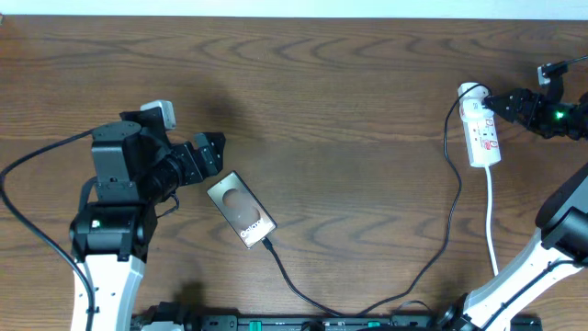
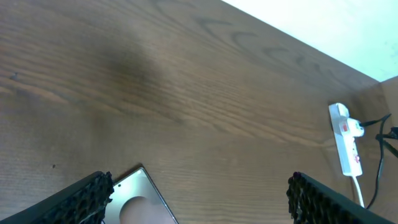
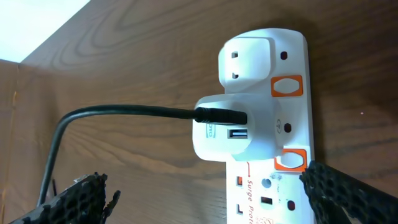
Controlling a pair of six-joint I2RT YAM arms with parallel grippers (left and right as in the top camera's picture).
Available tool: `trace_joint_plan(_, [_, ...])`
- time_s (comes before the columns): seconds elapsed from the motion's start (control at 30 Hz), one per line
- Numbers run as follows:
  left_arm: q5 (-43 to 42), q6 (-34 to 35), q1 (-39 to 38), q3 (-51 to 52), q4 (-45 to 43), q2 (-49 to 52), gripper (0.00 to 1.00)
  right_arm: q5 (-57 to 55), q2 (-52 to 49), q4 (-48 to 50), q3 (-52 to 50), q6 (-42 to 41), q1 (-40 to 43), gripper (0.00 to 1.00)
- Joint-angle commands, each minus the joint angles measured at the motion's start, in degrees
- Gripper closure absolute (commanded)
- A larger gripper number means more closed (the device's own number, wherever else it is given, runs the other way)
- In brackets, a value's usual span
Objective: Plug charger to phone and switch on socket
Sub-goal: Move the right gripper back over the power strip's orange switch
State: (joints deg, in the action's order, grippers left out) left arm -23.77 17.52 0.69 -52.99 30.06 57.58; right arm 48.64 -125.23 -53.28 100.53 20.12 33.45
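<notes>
brown wood-grain bench (image 1: 322,92) carries everything. the phone (image 1: 242,210) lies flat and slantwise in the left half, nearer the front edge than the back, with its dark oval patch up. the charger (image 1: 441,248) meets the phone's lower end and seems plugged in there, though the overhead view is too small to be sure. from the phone it runs to the front edge, then curves up the right half to the socket (image 1: 482,129). the socket lies near the right edge, toward the back right corner, with its white cord (image 1: 491,221) trailing to the front. in the right wrist view the charger enters a white adapter (image 3: 227,127) seated in the socket (image 3: 273,93), beside two orange switches (image 3: 286,86). the left claw (image 1: 213,154) is spread wide and holds nothing; it hangs just beyond the phone's upper end, and its wrist view shows the phone's (image 2: 140,199) corner between the fingers (image 2: 81,199), close to the left one. the right claw (image 1: 496,104) is at the socket's far end, also spread wide and empty, its fingers (image 3: 348,193) showing on either side of the socket.
</notes>
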Motion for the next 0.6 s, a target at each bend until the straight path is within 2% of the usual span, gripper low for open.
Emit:
trace_joint_plan(0.0, [0.48,-1.2,0.2,-0.59,-0.13,1.2,0.09,0.57,-0.02,-0.07,1.01,0.26,-0.24,0.01])
trace_joint_plan(0.57, [0.48,-1.2,0.2,-0.59,-0.17,4.15,0.09,-3.08,-0.04,-0.26,0.96,0.28,-2.43,0.01])
